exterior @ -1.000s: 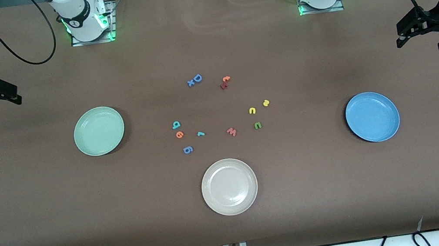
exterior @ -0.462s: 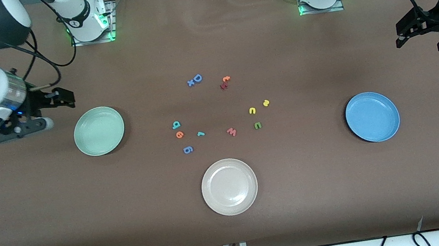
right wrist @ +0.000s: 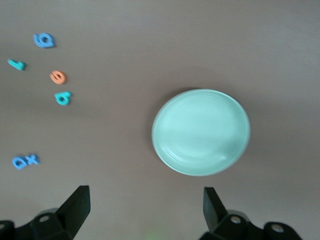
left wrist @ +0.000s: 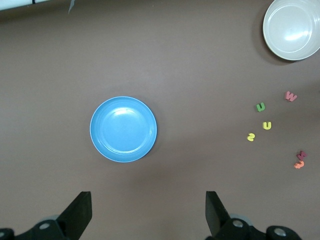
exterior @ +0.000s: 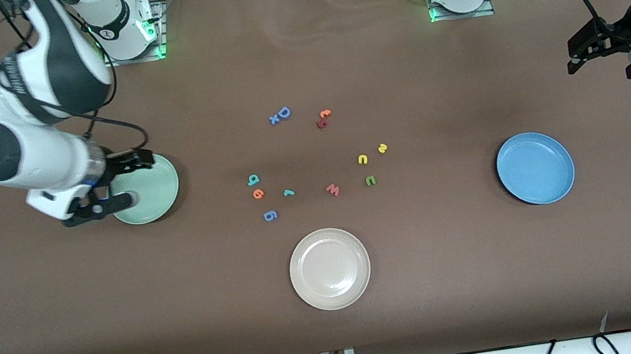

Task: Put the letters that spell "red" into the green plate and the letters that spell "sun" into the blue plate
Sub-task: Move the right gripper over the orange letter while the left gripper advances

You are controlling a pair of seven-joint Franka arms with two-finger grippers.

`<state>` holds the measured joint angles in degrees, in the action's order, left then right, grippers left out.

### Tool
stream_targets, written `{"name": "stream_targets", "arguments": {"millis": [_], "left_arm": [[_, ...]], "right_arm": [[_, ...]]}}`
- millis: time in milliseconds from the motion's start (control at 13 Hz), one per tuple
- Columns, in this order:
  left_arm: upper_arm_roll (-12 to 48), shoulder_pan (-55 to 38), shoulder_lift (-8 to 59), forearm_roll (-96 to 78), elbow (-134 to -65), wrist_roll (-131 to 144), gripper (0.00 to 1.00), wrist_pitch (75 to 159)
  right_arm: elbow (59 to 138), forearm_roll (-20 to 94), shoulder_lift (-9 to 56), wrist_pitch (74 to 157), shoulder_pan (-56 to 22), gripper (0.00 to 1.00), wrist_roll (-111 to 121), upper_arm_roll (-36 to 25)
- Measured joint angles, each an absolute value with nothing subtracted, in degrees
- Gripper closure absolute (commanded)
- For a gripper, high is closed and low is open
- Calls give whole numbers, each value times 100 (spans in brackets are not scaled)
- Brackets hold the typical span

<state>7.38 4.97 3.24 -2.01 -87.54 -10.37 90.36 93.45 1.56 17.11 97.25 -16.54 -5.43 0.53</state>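
Observation:
The teal "d" (exterior: pixel 253 179), orange "e" (exterior: pixel 258 193) and teal "r" (exterior: pixel 289 192) lie loose mid-table, toward the green plate (exterior: pixel 164 189). The yellow "s" (exterior: pixel 382 148), yellow "u" (exterior: pixel 363 159) and green "n" (exterior: pixel 370 180) lie toward the blue plate (exterior: pixel 535 168). Both plates hold nothing. My right gripper (exterior: pixel 142 179) hangs open over the green plate's edge, holding nothing. My left gripper (exterior: pixel 570 57) waits open in the air at the left arm's end of the table, past the blue plate (left wrist: pixel 123 129). The right wrist view shows the green plate (right wrist: pixel 201 131).
A cream-white plate (exterior: pixel 329 268) sits nearer the front camera than the letters. A red "w" (exterior: pixel 333 189), a blue "g"-like letter (exterior: pixel 270 215), a blue "D" with an "x" (exterior: pixel 280 115) and an orange-and-red pair (exterior: pixel 323 119) also lie among them.
My right arm has swung in from the right arm's end of the table to over the green plate's edge. The left arm has barely moved. No letter has shifted.

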Motion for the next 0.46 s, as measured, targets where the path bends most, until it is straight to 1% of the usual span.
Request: {"name": "stream_targets", "arguments": {"millis": [231, 462], "left_arm": [[706, 525, 529, -201, -8754, -1036, 0, 9037], [722, 511, 663, -201, -8754, -767, 0, 9036]], "right_arm": [[9383, 154, 2094, 10496, -2314, 0, -1090, 75], [9463, 154, 2567, 11438, -2679, 0, -1257, 76]]}}
